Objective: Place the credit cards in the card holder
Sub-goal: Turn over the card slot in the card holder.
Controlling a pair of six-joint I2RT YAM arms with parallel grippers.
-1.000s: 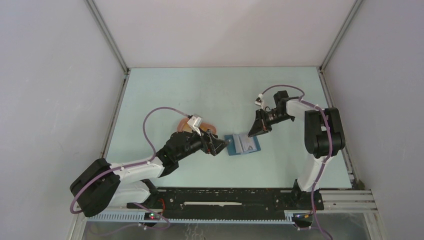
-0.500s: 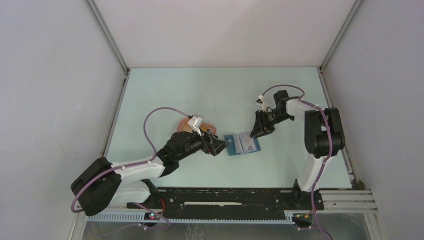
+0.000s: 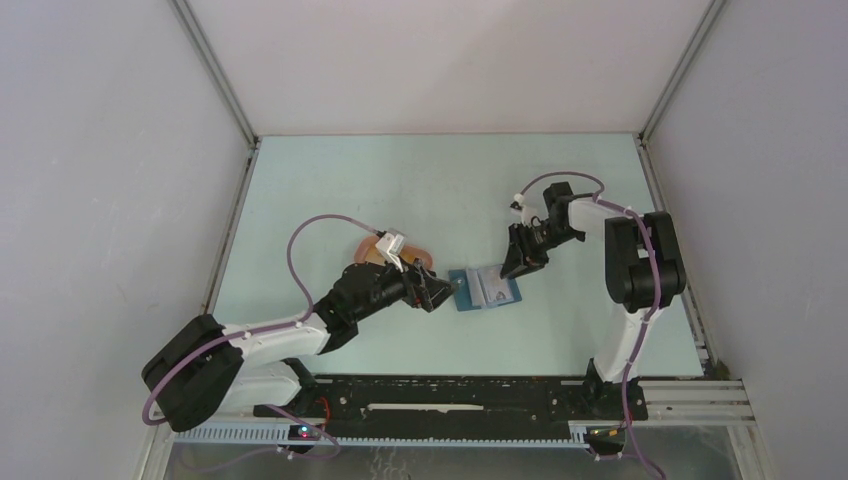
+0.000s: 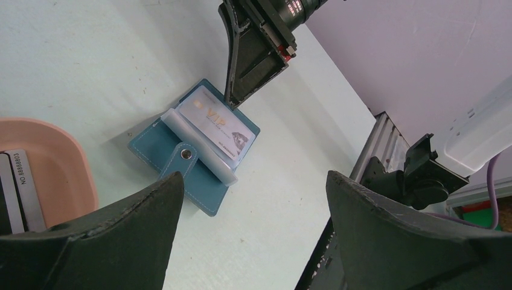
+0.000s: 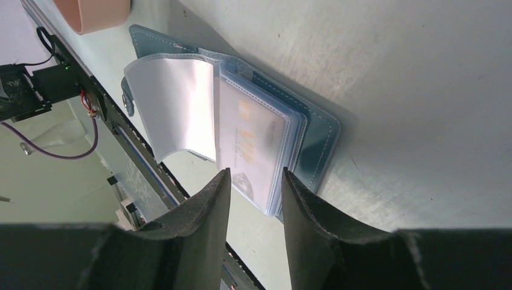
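Note:
The dark-blue card holder (image 3: 486, 289) lies open on the table between both grippers. A whitish credit card (image 4: 214, 124) marked VIP sits in one of its clear sleeves (image 5: 250, 145), and a loose clear sleeve (image 5: 175, 103) curls up beside it. My right gripper (image 5: 255, 172) hovers just at that card's outer edge with its fingers apart and nothing between them. My left gripper (image 4: 253, 181) stands wide open beside the holder's left flap, touching nothing. A black credit card (image 4: 15, 187) lies in the pink tray (image 4: 54, 163).
The salmon-pink tray (image 3: 372, 247) sits left of the holder, largely covered by my left arm. The black base rail (image 3: 450, 395) runs along the table's near edge. Grey walls enclose the table on three sides.
My right gripper's fingers have spread apart and let go of the whitish card, which stays in the holder. The left arm has not moved.

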